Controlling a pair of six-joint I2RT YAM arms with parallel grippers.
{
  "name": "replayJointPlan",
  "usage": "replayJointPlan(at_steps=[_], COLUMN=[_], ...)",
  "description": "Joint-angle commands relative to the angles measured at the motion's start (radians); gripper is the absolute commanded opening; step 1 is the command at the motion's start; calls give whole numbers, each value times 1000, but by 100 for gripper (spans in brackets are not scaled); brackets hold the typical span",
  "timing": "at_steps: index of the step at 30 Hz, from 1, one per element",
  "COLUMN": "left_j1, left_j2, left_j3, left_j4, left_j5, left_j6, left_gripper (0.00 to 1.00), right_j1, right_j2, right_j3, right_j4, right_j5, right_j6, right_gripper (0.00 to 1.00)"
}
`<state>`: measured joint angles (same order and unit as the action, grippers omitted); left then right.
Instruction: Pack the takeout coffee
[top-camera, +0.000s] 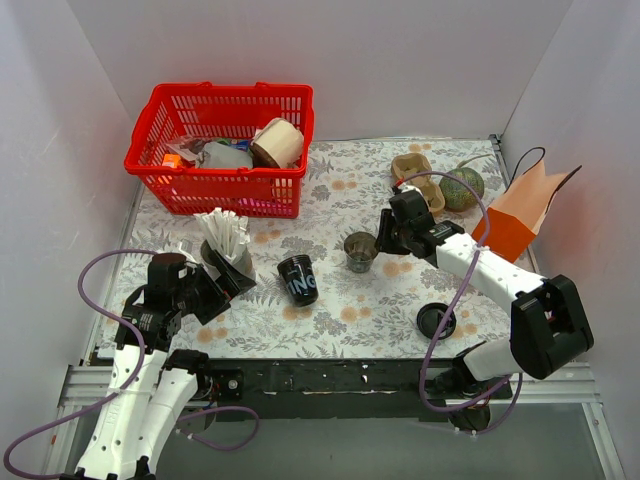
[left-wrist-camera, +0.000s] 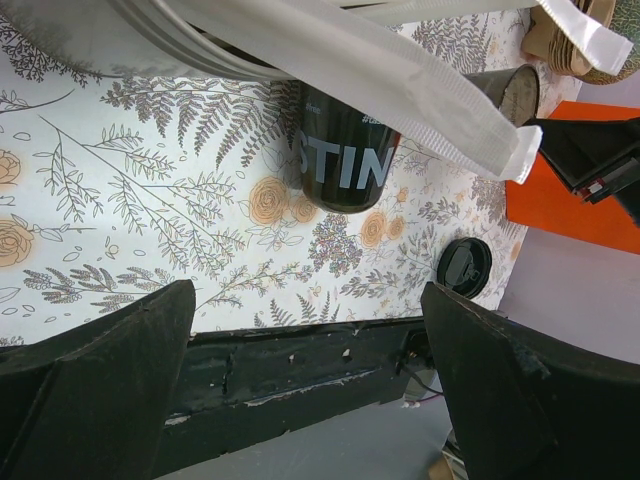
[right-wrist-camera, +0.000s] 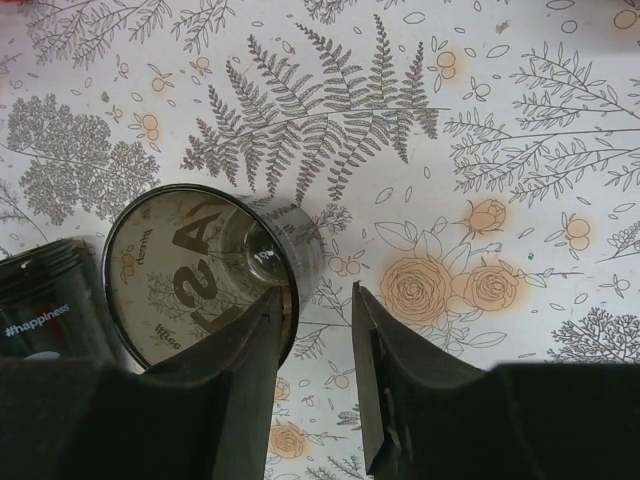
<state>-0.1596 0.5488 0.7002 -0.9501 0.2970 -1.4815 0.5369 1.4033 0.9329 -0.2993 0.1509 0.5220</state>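
Pickup stage, by the look: black cup (top-camera: 297, 279) on its side, free, before right corner of basket (top-camera: 220, 190). Right gripper (right-wrist-camera: 320, 298) slightly parted astride smoky cup (top-camera: 360, 250) rim; left gripper (left-wrist-camera: 308, 290) agape. Next: square grasp around smoky cup.

Two arms with white links (top-camera: 478, 265) and bulky black joints (top-camera: 548, 320); a purple cable (top-camera: 90, 265) loops along each (the right one's (top-camera: 440, 173) the same shade). Left fingers (left-wrist-camera: 90, 375) and right fingers (right-wrist-camera: 225, 395) are matte black wedges

Red basket (top-camera: 200, 192) rear left; orange bag (top-camera: 505, 235) right.
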Motion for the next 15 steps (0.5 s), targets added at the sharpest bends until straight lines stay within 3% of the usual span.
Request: replayJointPlan(at_steps=[1, 7, 9, 10, 11, 14, 15], left_j1=[-3, -3, -3, -3, -3, -3, -3], left_j2=[-1, -3, -7, -10, -15, -29, -41], left_j3=[4, 35, 38, 39, 36, 13, 4], left_j4=[-4, -19, -24, -26, -26, -21, -22], left_j5=[2, -7, -9, -6, 4, 74, 100], left_j6=[1, 18, 21, 24, 36, 59, 58], left_gripper=[98, 98, 98, 98, 98, 98, 98], right_j1=[-5, -3, -3, -3, 0, 37, 88], right_j2=[-39, -142, -159, -159, -156, -115, -75], right_j3=[49, 75, 90, 99, 118, 162, 182], right_j4=[-35, 54, 112, 120, 130, 93, 77], right_j5=[13, -45, -179, -245, -428, -748, -776], right_j6=[-34, -230, -304, -415, -480, -739, -785], right_gripper=[43, 59, 60, 60, 61, 64, 66])
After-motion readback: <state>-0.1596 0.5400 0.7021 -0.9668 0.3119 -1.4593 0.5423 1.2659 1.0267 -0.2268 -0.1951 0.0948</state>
